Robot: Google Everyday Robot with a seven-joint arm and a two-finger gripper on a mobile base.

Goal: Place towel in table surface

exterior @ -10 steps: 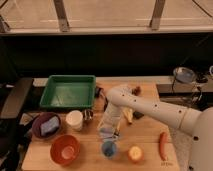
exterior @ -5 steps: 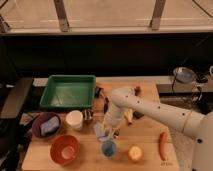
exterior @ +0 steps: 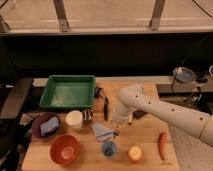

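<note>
The towel, a small pale grey-blue cloth, lies flat on the light wooden table surface, just above the small blue cup. My gripper hangs down from the white arm at the towel's right edge, low over the tabletop. I cannot tell whether it still touches the cloth.
A green tray stands at the back left. A purple bowl with a blue pad, a white cup and an orange bowl are on the left. A yellow fruit and an orange carrot-like item lie at the front right. A dark utensil lies behind the towel.
The towel hung bunched under the gripper before; now it lies spread on the table. The gripper has shifted a little to the right of it.
</note>
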